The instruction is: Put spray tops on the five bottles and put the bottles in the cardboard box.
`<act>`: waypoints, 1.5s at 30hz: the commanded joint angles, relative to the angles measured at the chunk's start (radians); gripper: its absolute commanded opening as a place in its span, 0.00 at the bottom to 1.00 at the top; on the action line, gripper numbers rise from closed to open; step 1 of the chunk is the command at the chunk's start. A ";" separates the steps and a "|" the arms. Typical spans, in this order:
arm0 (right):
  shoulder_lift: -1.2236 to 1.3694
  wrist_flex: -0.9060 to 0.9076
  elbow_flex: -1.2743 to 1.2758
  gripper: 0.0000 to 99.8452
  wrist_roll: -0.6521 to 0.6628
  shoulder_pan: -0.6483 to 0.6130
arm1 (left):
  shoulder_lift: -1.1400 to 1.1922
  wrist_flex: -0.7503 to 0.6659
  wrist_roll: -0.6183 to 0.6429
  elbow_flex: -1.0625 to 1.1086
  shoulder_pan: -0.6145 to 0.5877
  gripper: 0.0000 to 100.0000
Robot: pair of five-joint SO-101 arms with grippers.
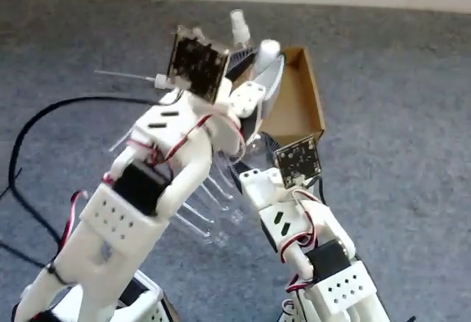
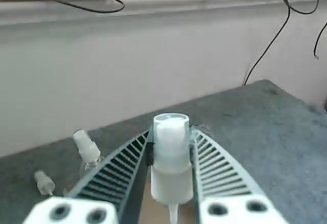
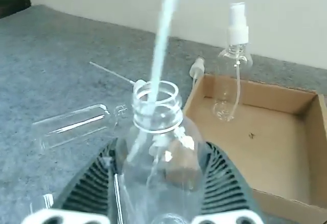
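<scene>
**Entry: spray top held over an open bottle, tube in the neck**

Nearest, the right gripper (image 3: 161, 150) is clamped around the upright open bottle (image 3: 158, 101), and the dip tube (image 3: 163, 35) leans down through its neck. Above, the left gripper (image 2: 171, 134) is closed on the spray top (image 2: 171, 168). The step likely wants a straight descent, with the bottle steady and the collar square before twisting. An uncapped bottle (image 3: 71, 126) lies beside it on the carpet. A loose spray top (image 3: 196, 70) is near the box corner. Beyond, the cardboard box (image 3: 276, 147) has a mostly bare floor and room to set down, and its near wall is the edge to clear. Farthest, a capped bottle (image 3: 236, 55) stands at the far wall, inside or behind I cannot tell.
</scene>
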 commanded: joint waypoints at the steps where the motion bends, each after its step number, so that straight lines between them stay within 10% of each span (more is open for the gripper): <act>1: -0.012 -0.028 -0.019 0.00 -0.029 0.022 | -0.117 0.023 0.000 0.088 -0.008 0.01; 26: -0.015 -0.027 -0.015 0.00 -0.029 0.021 | -0.191 0.213 -0.081 0.128 -0.001 0.17; 45: -0.015 -0.027 -0.015 0.00 -0.029 0.021 | -0.150 0.259 -0.218 0.050 -0.015 0.07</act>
